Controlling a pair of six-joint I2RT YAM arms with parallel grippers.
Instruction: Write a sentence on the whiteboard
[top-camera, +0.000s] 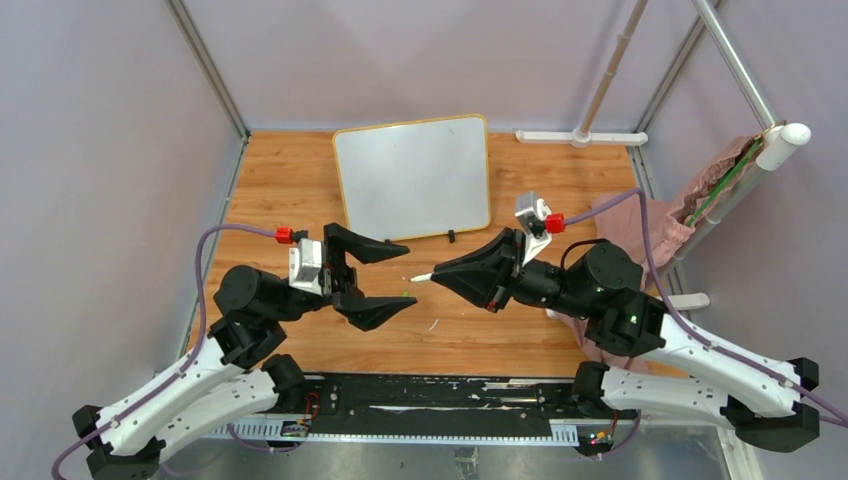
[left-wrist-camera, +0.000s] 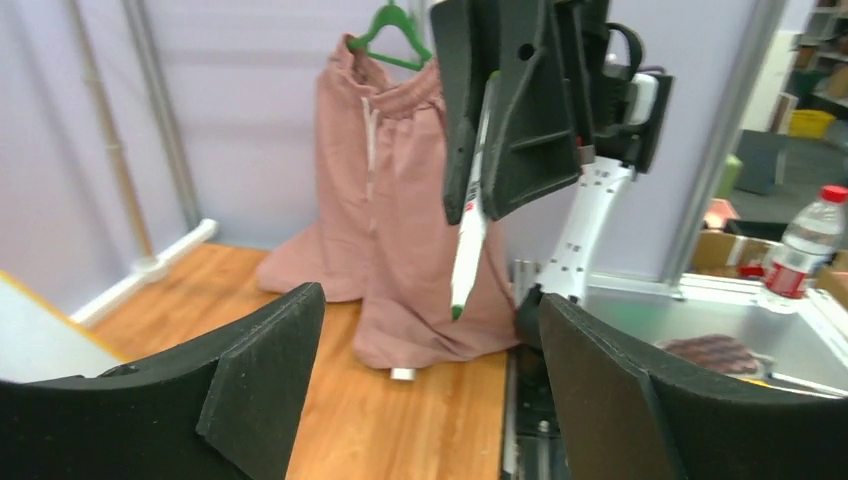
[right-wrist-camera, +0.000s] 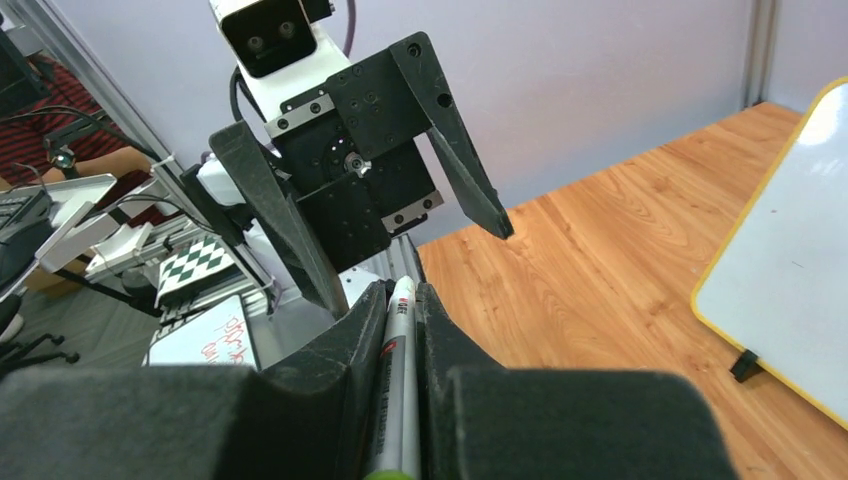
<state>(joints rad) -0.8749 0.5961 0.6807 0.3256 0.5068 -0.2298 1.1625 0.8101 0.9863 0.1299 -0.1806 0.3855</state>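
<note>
A: At mid-table, right gripper (top-camera: 436, 275) is clamped on the marker (top-camera: 420, 277) — tip pointing toward the left gripper (top-camera: 408, 273).
B: Left one?
A: Jaws spread wide, nothing held; whiteboard (top-camera: 412, 178) stands on the table (top-camera: 280, 190) toward the far wall, beyond both grippers — well apart from the marker.
</note>
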